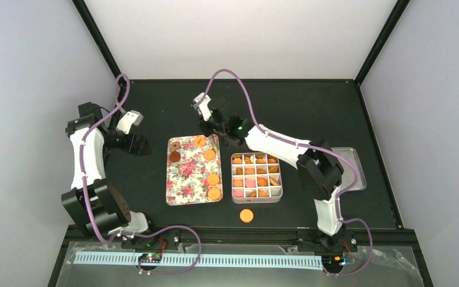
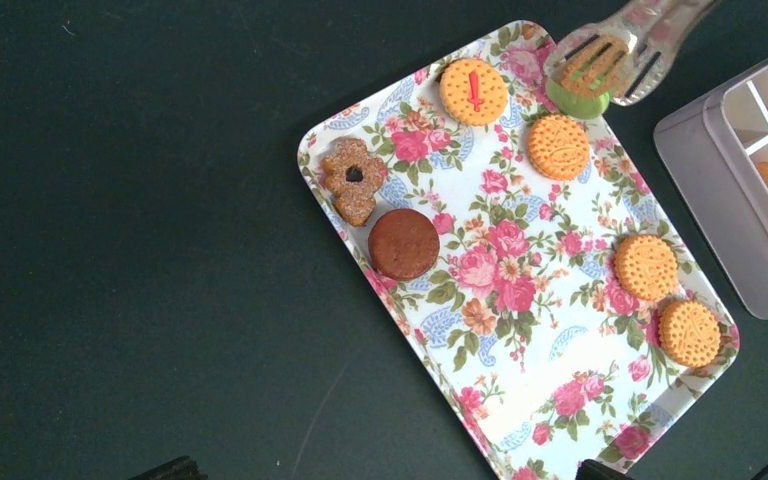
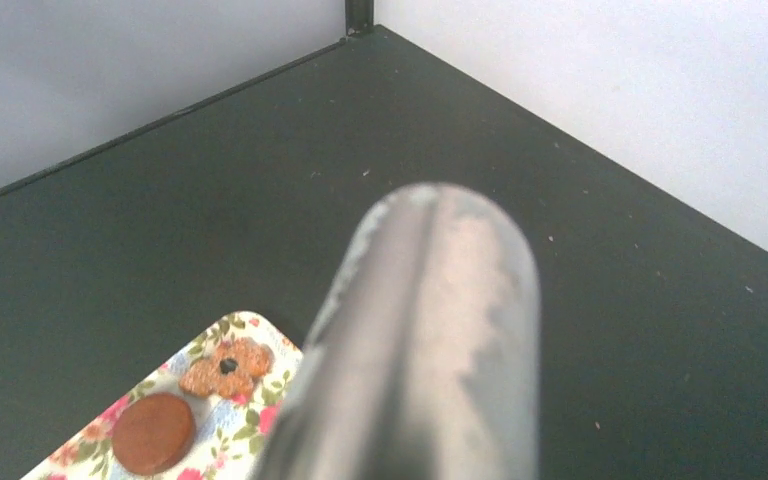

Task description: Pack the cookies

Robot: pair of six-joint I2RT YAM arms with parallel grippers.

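Held in the right gripper, the slotted metal tongs cover a round green cookie at the flowered rectangular tray's far-right corner, though whether they grip it is unclear, and the divided pinkish tin lies just to the right.

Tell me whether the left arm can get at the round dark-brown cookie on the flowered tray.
Probably yes. The open left gripper hangs beside the flowered rectangular tray, nothing covers the round brown cookie, and the metal tongs work the far corner.

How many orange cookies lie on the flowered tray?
4 orange cookies: two toward the tray's far end, two by its near right corner. The tongs may hide another.
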